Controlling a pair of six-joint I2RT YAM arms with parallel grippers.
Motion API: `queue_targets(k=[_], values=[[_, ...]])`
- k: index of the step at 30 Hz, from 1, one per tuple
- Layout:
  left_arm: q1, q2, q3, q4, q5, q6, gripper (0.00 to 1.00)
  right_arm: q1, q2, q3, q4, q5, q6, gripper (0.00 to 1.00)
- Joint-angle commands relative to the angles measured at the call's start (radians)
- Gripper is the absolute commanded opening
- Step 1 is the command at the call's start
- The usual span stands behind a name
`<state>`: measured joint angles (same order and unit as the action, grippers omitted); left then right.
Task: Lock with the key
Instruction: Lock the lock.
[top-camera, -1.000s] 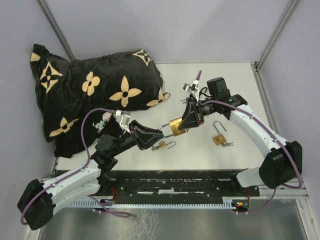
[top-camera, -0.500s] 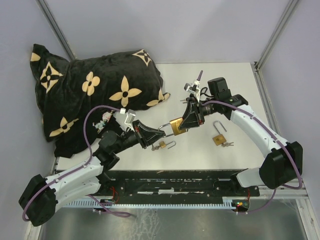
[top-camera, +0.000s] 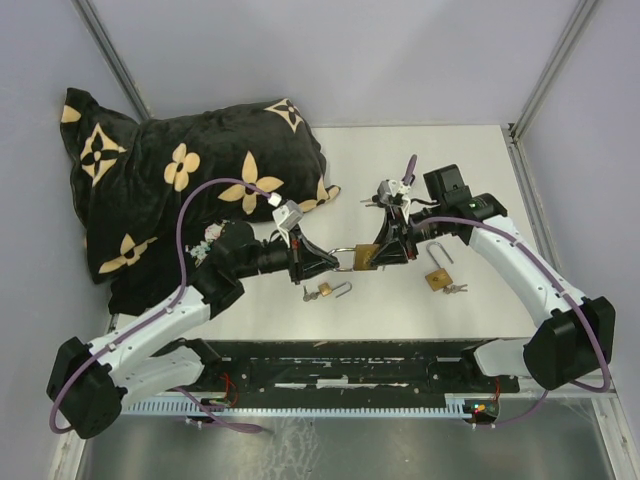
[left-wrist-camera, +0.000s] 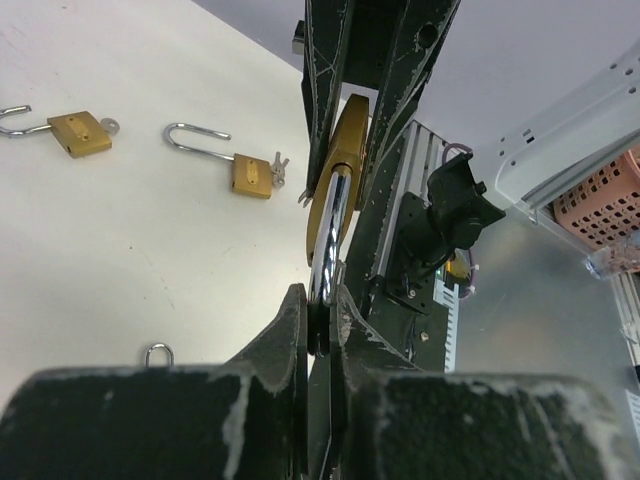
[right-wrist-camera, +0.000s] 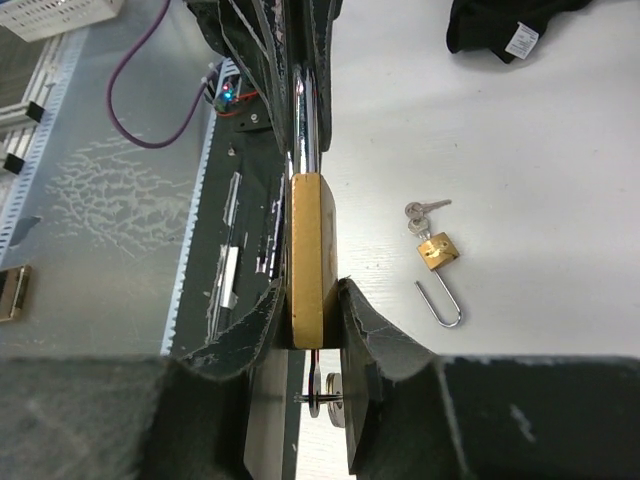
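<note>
My left hand (left-wrist-camera: 318, 322) is pressed together on the steel shackle (left-wrist-camera: 326, 240) of the brass padlock (left-wrist-camera: 342, 160). It pinches the loop edge-on so that it cannot swing. Directly ahead, my right hand (right-wrist-camera: 306, 305) is clamped across the flat sides of the lock's body and carries it clear of the desk (top-camera: 470, 170).

Assessment: the two-point hold braces body against shackle, so that one can be pushed or turned home against the other.

A key ring (right-wrist-camera: 322, 402) shows under the body, just below my right fingers. It appears to hang from the keyhole, but the view is too cramped to confirm that a key is seated.

Further out, a small padlock (top-camera: 322, 291) lies on the desk just beneath my left hand. A second padlock (top-camera: 438, 278) lies beyond my right hand. Both have open shackles and keys attached, and neither is involved. The patterned pillow (top-camera: 180, 190) lies well off behind my left hand.
</note>
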<state>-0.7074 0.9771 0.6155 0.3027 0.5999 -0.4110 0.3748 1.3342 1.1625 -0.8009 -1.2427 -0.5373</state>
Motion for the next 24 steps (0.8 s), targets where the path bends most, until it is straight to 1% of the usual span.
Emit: queue_targets(k=[1,4,10,15,20,24], values=[[0.005,0.027,0.132,0.023,0.112,0.078,0.03,0.024,-0.008,0.007,-0.023,0.016,-0.111,0.23],[0.010,0.059,0.170,-0.008,0.143,0.086,0.03,0.025,0.011,0.014,-0.088,0.042,-0.187,0.28],[0.010,0.124,0.247,-0.118,0.168,0.138,0.03,0.025,0.067,0.036,-0.205,0.081,-0.330,0.32],[0.009,0.191,0.321,-0.225,0.169,0.211,0.03,0.025,0.078,0.008,-0.215,0.130,-0.404,0.33],[0.001,0.218,0.346,-0.246,0.140,0.268,0.03,0.023,0.067,-0.041,-0.183,0.154,-0.478,0.32],[-0.062,0.261,0.374,-0.293,0.081,0.358,0.03,0.023,0.065,-0.081,-0.153,0.202,-0.522,0.32]])
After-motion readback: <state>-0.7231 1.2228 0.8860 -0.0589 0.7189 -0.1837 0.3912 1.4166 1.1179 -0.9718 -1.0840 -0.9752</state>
